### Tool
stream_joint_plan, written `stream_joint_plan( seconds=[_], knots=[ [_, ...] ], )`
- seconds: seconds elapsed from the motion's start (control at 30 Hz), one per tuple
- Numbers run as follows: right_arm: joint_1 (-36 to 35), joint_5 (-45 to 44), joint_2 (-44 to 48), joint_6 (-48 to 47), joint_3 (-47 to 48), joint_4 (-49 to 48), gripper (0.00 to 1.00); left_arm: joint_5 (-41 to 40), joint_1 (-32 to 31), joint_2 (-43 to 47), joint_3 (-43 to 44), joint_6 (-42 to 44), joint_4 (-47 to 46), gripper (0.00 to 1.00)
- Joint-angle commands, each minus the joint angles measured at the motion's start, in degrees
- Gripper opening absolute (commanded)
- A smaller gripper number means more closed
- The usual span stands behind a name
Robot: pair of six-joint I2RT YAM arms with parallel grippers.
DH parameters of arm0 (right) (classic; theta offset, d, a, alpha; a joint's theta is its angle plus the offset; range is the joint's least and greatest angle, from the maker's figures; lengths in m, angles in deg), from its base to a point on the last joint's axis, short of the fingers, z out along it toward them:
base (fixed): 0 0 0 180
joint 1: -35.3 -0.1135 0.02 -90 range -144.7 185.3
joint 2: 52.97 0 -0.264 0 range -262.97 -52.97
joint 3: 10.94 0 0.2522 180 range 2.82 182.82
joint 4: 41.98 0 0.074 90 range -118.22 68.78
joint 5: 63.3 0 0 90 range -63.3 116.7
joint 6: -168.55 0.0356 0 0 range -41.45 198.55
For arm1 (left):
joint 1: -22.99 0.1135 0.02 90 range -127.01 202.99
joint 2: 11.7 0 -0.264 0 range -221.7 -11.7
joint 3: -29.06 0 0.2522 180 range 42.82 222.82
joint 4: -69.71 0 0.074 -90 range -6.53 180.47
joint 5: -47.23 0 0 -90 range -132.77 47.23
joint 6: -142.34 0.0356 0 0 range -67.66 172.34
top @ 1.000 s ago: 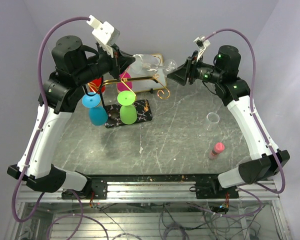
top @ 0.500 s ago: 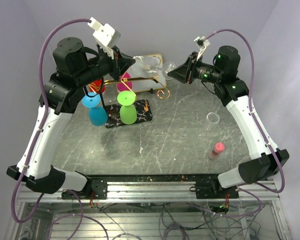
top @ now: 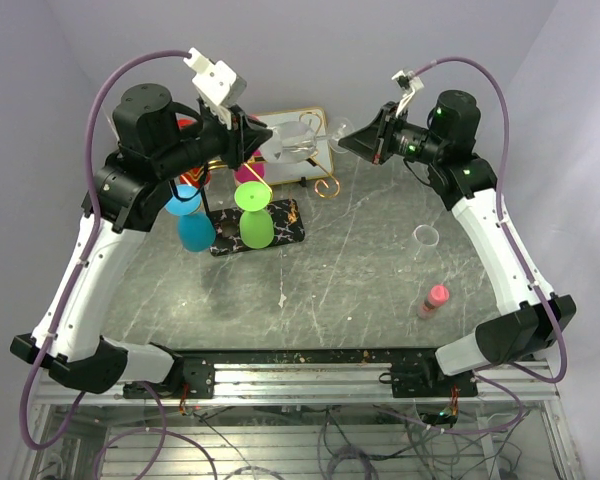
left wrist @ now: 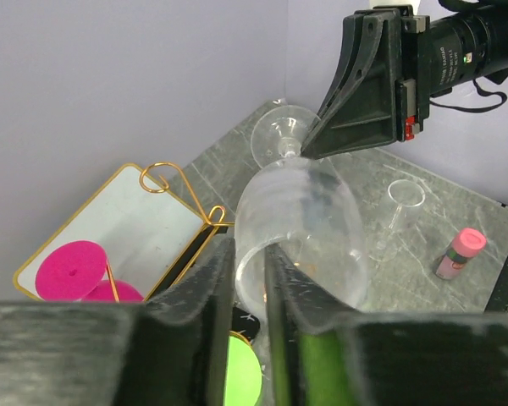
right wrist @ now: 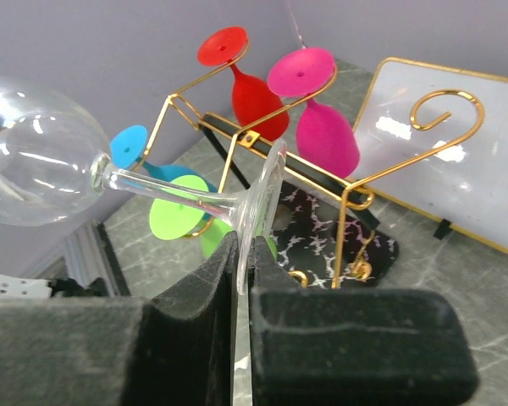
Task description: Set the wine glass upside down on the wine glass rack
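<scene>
A clear wine glass (top: pixel 298 141) hangs level in the air between my two grippers, above the back of the rack. My left gripper (top: pixel 261 135) is opening at the bowl's rim (left wrist: pixel 262 254), one finger inside and one outside. My right gripper (top: pixel 346 142) is shut on the glass's foot (right wrist: pixel 263 200); the stem and bowl (right wrist: pixel 30 161) point away from it. The gold wire rack (top: pixel 285 165) stands below on its black marbled base (top: pixel 285 232). Blue (right wrist: pixel 132 144), green (right wrist: pixel 176 215), pink (right wrist: pixel 320 114) and red (right wrist: pixel 240 74) glasses hang on it upside down.
A gold-rimmed white tray (top: pixel 315 118) leans behind the rack. A small clear cup (top: pixel 426 236) and a pink capped tube (top: pixel 433 299) lie on the grey marbled table at the right. Purple walls close in at the back and sides.
The left gripper has come down a little and the right one has kept its height, with the clear glass between them. The left arm has shifted slightly to the right.
</scene>
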Motion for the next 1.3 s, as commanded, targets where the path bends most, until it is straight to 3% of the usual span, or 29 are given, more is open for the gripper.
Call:
stream_joint_plan(
  seconds=[0.0, 0.3, 0.5, 0.8, 1.0, 1.27],
  knots=[
    [1.6, -1.4, 0.4, -1.9, -0.2, -2.5, 0.00, 1.3, -0.3, 2.2, -0.5, 0.3, -4.6, 0.36],
    [4.5, -12.4, 1.5, -14.1, 1.3, -0.4, 0.00, -7.9, -0.1, 5.0, -0.6, 3.9, -0.2, 0.91],
    [4.4, -30.3, -1.9, -24.8, 8.1, 1.7, 0.00, -14.6, -0.1, 7.9, -2.9, 9.0, 2.2, 0.93],
    [2.3, -46.1, -11.8, -35.4, 22.4, 1.4, 0.00, -18.7, 1.9, 11.7, -8.5, 12.8, 1.3, 0.93],
    [-0.3, -53.8, -19.4, -43.4, 30.9, -0.2, 0.00, -18.0, 5.2, 13.8, -11.1, 12.6, 0.2, 0.92],
    [-3.1, -59.4, -28.2, -59.2, 35.0, -6.3, 0.00, -17.3, 7.5, 14.8, -11.8, 12.6, 0.4, 0.91]
  ],
)
